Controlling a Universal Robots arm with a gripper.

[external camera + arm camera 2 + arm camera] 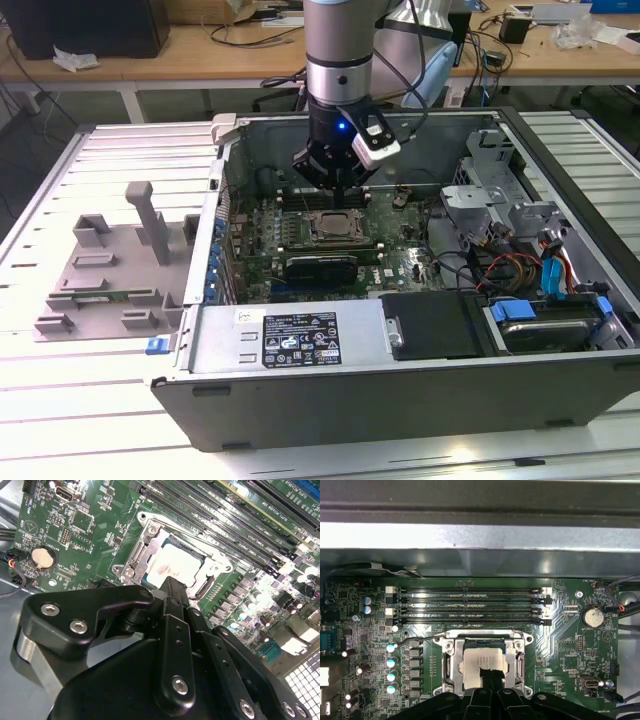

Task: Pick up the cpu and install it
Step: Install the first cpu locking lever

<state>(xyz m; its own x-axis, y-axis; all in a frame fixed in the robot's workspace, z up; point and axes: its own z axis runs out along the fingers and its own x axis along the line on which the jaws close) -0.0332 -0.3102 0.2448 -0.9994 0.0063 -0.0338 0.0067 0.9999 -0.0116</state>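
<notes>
First wrist view: we see the cpu [481, 666] lying flat in the socket frame [447, 655], pale top up, near the middle of the motherboard [560, 630]. The gripper [490, 674] hangs over one edge of the cpu with its fingers pinched together and nothing between them; we cannot tell whether the tip touches the metal. Memory slots [470, 605] run beside the socket, and a coin battery [593, 616] sits nearer a board edge. In the exterior view the open computer case [300, 400] lies on the table [60, 420], with a grey fixture [110, 260] beside it on the exterior view's left.
</notes>
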